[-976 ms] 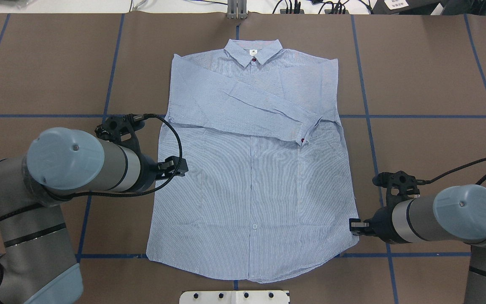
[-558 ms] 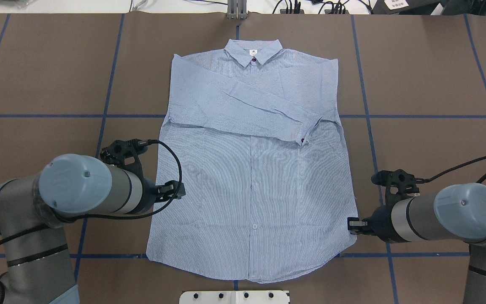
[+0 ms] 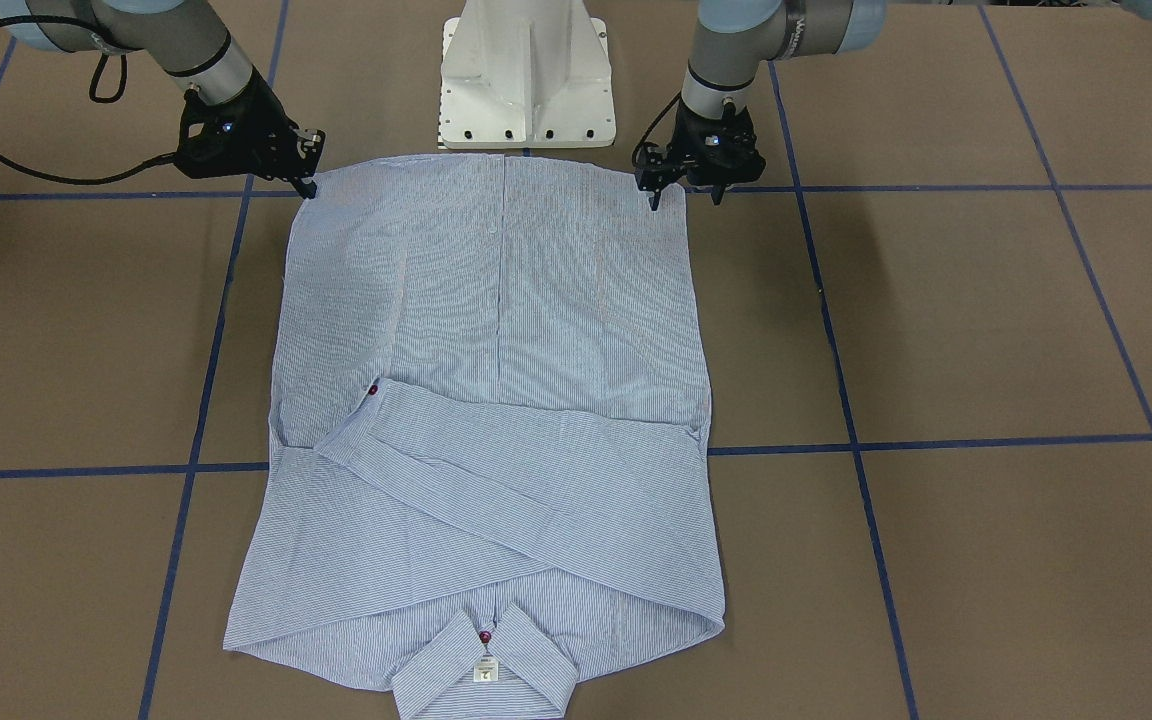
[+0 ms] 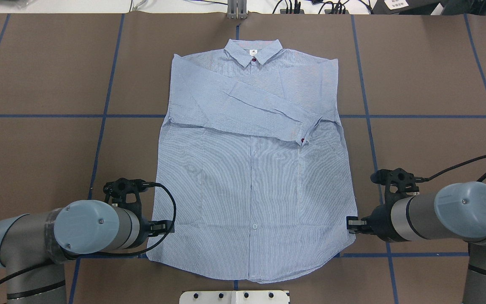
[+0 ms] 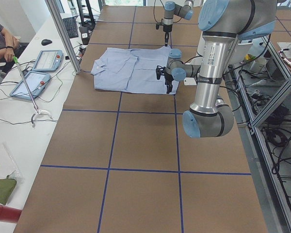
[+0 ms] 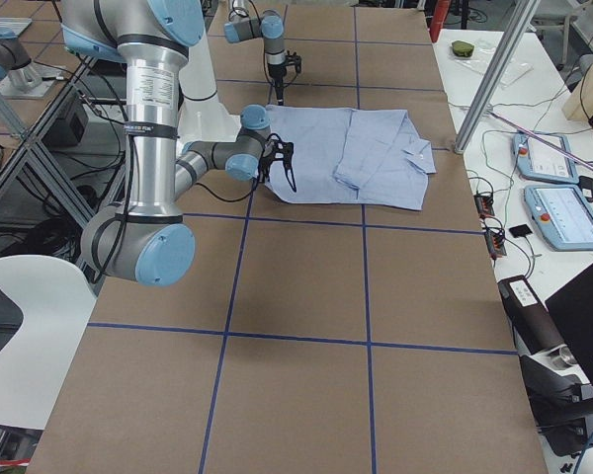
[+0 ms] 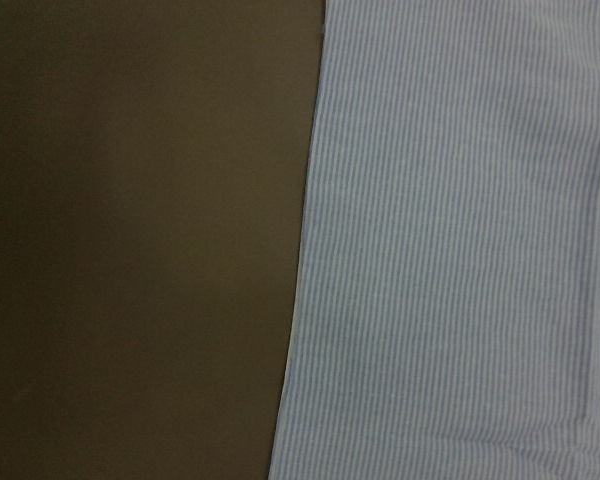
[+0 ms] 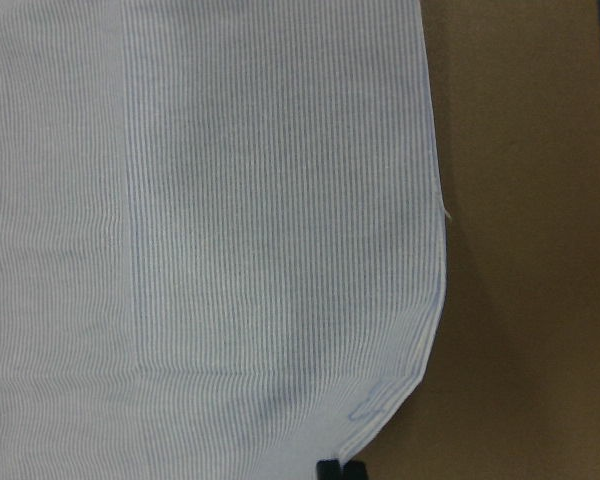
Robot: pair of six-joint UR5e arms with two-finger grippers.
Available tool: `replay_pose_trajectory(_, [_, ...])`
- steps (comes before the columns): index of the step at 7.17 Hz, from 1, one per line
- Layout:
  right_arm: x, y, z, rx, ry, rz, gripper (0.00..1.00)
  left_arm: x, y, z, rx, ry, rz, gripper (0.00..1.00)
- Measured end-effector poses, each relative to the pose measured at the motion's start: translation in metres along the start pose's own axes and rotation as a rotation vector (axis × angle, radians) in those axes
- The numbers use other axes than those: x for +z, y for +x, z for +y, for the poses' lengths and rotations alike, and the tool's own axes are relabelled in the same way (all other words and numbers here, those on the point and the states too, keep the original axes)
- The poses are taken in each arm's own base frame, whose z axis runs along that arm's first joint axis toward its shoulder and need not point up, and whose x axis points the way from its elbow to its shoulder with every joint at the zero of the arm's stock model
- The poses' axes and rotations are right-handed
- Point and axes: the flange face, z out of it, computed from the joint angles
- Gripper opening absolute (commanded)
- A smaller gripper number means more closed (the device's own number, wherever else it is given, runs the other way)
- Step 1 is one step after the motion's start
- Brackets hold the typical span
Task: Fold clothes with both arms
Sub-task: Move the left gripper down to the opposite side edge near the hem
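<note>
The light blue striped shirt (image 4: 251,177) lies flat on the brown table, collar at the far side, both sleeves folded across the chest. It also shows in the front view (image 3: 496,330). My left gripper (image 4: 168,228) hangs low over the hem's left corner, jaws apart and empty (image 3: 686,200). The left wrist view shows only the shirt's side edge (image 7: 460,250) and no fingers. My right gripper (image 4: 350,223) is at the hem's right corner (image 3: 308,188). Its fingertips (image 8: 338,470) meet at the cloth's edge (image 8: 230,200), shut on the hem.
The white pedestal base (image 3: 526,90) stands just behind the hem. Blue tape lines (image 4: 99,116) grid the brown table. A side bench with tablets (image 5: 39,60) and a metal post (image 5: 63,34) lie beyond the collar end.
My left arm has swung back along the shirt's left edge, from the waist level down to the hem corner. My right gripper has stayed at the right hem corner, shifting only slightly.
</note>
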Motion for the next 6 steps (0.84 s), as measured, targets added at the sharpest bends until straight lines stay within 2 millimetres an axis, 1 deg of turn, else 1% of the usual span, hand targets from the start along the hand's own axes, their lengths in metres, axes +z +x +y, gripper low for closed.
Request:
replay_pose_trajectory(1, [-0.0003, -0.0001, -0.0001, 0.000, 0.000, -0.001, 0.00, 0.0091, -0.0008, 0.0021, 0.002, -0.003, -0.014, 0.89])
replay_pose_trajectory(3, [-0.0010, 0.0000, -0.0009, 0.001, 0.001, -0.001, 0.00, 0.0139, -0.0014, 0.0035, 0.002, -0.006, -0.021, 0.77])
replay_pose_trajectory(4, [-0.0012, 0.0001, -0.0012, 0.001, 0.002, -0.001, 0.00, 0.0140, -0.0012, 0.0037, 0.001, -0.007, -0.021, 0.74])
replay_pose_trajectory(6, [-0.0021, 0.0004, -0.0020, 0.002, 0.004, -0.002, 0.00, 0.0152, -0.0007, 0.0074, 0.006, -0.012, -0.021, 0.74])
